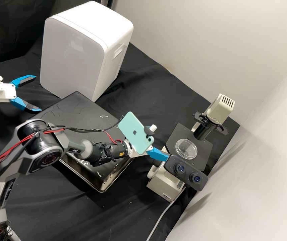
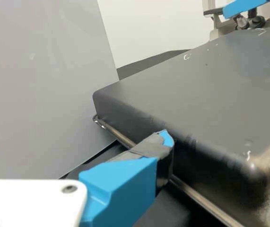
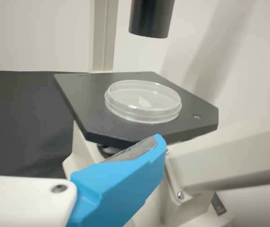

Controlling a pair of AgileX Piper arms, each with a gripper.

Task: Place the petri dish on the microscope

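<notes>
The clear petri dish [image 1: 187, 148] [image 3: 143, 100] lies flat on the microscope's black stage [image 1: 202, 159] [image 3: 90, 111], under the dark condenser tube [image 3: 151, 19]. My right gripper [image 1: 162, 150] hovers just short of the stage's near edge, apart from the dish, open and holding nothing; one blue finger [image 3: 125, 172] shows by the stage rim. My left gripper [image 1: 36, 93] [image 2: 75, 135] sits far off at the bench's left side, open and empty, beside the corner of a dark upturned tray [image 2: 210, 94].
The dark tray [image 1: 79, 113] lies mid-bench beneath the right arm. A tall white box [image 1: 83, 47] stands behind it. The microscope's eyepieces [image 1: 187, 170] jut out beside the right gripper, and its white lamp head [image 1: 219, 108] rises by the wall.
</notes>
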